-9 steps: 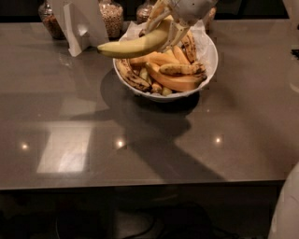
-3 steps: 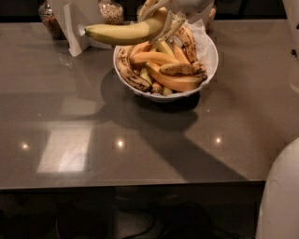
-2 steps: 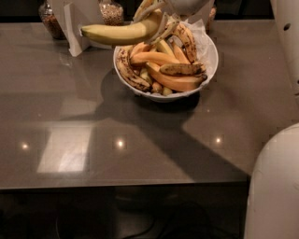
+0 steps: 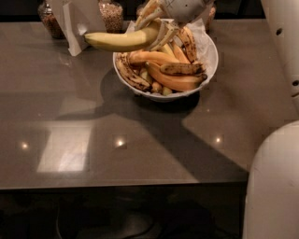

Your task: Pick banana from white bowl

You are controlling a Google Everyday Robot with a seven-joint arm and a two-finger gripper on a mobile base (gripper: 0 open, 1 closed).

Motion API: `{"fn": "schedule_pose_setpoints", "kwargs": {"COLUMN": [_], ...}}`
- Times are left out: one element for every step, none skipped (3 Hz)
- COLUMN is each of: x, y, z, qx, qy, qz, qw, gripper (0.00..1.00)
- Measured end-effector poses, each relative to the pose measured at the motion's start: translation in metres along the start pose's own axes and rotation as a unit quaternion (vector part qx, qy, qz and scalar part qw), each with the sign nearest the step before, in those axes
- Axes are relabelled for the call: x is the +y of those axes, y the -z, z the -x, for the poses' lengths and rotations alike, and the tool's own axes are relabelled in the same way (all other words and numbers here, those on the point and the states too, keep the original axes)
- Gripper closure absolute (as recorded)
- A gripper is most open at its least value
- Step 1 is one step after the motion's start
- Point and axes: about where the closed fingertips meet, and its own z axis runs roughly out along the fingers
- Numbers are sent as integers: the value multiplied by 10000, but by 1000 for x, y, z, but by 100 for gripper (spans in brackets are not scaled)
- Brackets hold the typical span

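My pincer (image 4: 157, 27), above the bowl (image 4: 211, 58), clamps the banana (image 4: 117, 41) at one end only; w/ that overhang it could swing & slip.

A glossy dark grey counter (image 4: 140, 158) bears small light spots and a pale rectangular reflection (image 4: 65, 147) on its near half. Along its far edge stand a glass jar (image 4: 48, 19) of reddish-brown bits, a white folded card (image 4: 77, 21) just beside it, and a second jar (image 4: 111, 14) with speckled contents, left of the end effector (image 4: 158, 29) at the top edge. Orange-yellow ripe bananas (image 4: 173, 81) and brown-spotted bananas (image 4: 130, 74) lie heaped together, touching
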Motion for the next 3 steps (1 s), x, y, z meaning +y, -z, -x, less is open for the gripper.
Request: {"fn": "schedule_pose_setpoints", "kwargs": {"x": [6,12,18], "y": [6,19,33], "z": [0,-2,-13], "qx": [304,1022,1827], "qy": [-135,-226,-265], "qz": [85,202,339], "qw": [9994,9943,9822], "gripper": [100,100,100]}}
